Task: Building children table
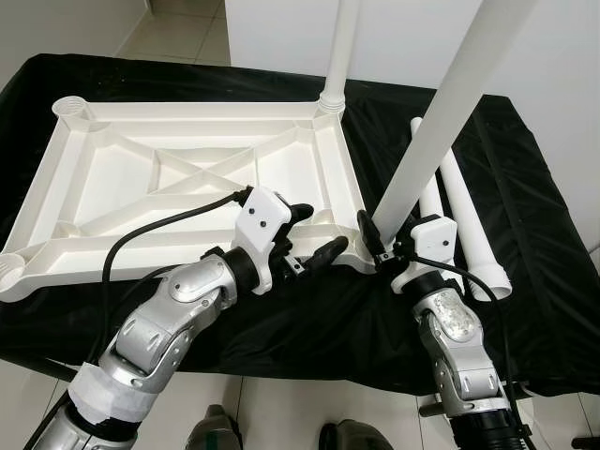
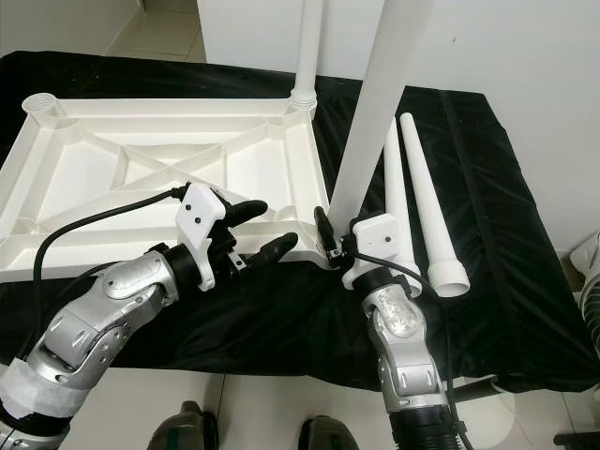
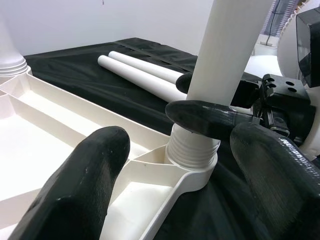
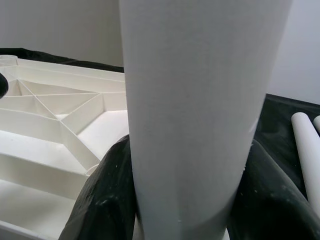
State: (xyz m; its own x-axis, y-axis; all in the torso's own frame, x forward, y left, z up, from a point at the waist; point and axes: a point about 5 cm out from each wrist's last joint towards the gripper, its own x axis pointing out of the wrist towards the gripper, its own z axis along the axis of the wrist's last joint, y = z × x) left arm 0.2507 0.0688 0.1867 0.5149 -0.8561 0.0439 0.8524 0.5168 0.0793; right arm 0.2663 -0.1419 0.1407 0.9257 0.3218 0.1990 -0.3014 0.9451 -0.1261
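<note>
A white tabletop (image 1: 122,178) lies upside down on black cloth. One white leg (image 1: 339,56) stands upright in its far right corner. A second leg (image 1: 441,112) rises from the threaded socket (image 3: 192,150) at the near right corner. My right gripper (image 1: 382,234) is shut on this leg just above the socket, with its fingers (image 4: 105,200) on both sides. My left gripper (image 1: 317,232) is open at the tabletop's near rim, just left of that corner, with nothing between its fingers (image 3: 80,185).
Two loose white legs (image 2: 427,206) lie side by side on the cloth to the right of the tabletop. The black-draped table (image 1: 525,309) ends close in front of me. A white wall stands behind it and tiled floor shows at the far left.
</note>
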